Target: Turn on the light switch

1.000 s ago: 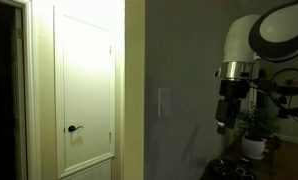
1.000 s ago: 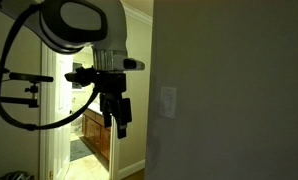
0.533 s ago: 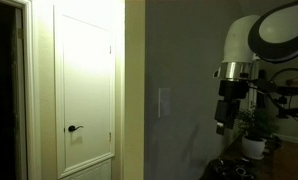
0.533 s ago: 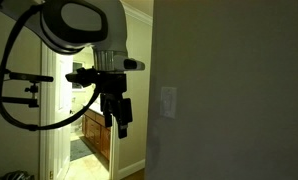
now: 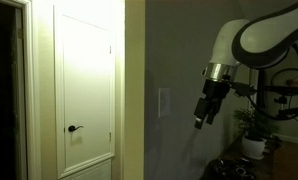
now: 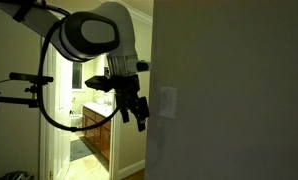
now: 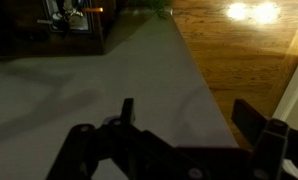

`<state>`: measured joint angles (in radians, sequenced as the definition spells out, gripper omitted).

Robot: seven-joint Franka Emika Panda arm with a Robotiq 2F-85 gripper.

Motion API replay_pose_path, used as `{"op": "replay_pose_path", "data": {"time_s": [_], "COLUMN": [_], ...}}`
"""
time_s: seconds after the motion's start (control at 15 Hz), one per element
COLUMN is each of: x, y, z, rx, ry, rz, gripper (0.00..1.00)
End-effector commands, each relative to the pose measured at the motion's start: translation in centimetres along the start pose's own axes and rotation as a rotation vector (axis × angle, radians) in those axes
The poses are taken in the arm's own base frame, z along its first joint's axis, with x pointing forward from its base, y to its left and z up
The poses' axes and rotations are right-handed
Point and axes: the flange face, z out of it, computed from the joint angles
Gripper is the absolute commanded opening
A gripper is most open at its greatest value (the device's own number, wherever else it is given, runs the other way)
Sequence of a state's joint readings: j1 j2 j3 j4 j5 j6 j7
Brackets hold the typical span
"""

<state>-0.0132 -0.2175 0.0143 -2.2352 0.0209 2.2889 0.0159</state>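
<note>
Two exterior views both show the light switch [image 5: 164, 102] on the shadowed grey wall [image 5: 184, 60], at about the same height as the hand [image 5: 199, 122]. The hand tilts down toward the wall, its tip a little below the plate. In an exterior view there is a clear gap of bare wall between them, so near but apart. In an exterior view the hand [image 6: 141, 122] sits just beside the switch [image 6: 168, 101], on the side of the lit doorway.

I see the switch as a small pale upright rectangle, dim, much smaller than the door. I can't read the rocker's position at this light level.

In the wrist view the hand [image 7: 184, 108] has its two fingers [image 7: 127, 108] spread well apart over the grey wall surface, with nothing between them. It looks open and empty, though the picture is dark.

Around the corner from the switch is a white panelled door [image 5: 84, 85] with a dark lever handle [image 5: 75, 128]. A potted plant [image 5: 254, 130] stands behind the arm. A black cable [image 6: 49, 100] loops off the arm in front of the bright doorway, where wooden cabinets [image 6: 94, 130] show. Nothing lies between hand and switch.
</note>
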Motion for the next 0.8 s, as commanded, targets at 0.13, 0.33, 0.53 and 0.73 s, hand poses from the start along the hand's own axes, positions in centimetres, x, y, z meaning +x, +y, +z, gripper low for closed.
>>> {"op": "replay_pose_path", "data": {"time_s": [0.13,0.33,0.53,0.73], "x": [4.0,5.7,6.9,7.7], "y": [0.3,0.7,1.0,0.9], "z": [-0.2,-0.9,-1.8,-2.5], "rx": [-0.004,0.012,0.018,0.027], "ry": [0.093,0.163,0.234,0.286], "rz": [0.029,0.055,0.066,0.075], "gripper": [0.6,0.41,0.2,0.05]}}
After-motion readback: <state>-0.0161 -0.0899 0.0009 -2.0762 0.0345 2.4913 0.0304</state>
